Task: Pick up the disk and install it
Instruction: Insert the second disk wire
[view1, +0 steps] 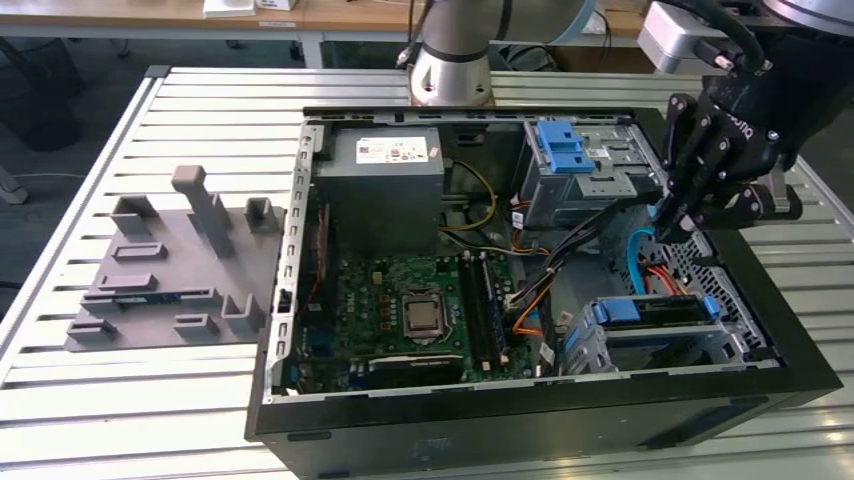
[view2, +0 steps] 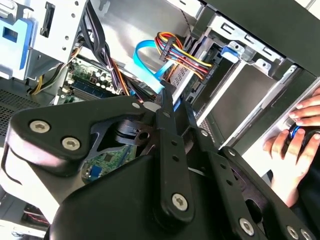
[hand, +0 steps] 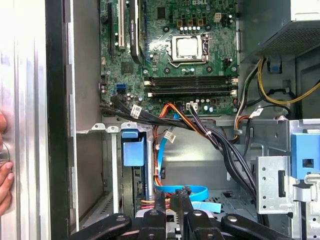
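The disk (hand: 133, 149) is seen standing on its edge in a metal bay (hand: 111, 165) at the corner of the open computer case (view1: 534, 415). Its blue end faces out and it looks to be already in its slot. It is judged to be heavy for its size, hard and stiff, with smooth metal faces that can slip. It should not be dropped or knocked. It is best held by its blue plastic rails or its two long sides, not by its flat label face.

The gripper (hand: 171, 197) is held just above the bay with its fingers (view2: 166, 107) slightly open and nothing between them.

Little room is left here. Bundled wires (hand: 210, 132) and a flat blue cable (hand: 182, 191) lie near the bay, and thin metal edges are all around. A person's hand (view2: 295, 132) is rested by the case wall.
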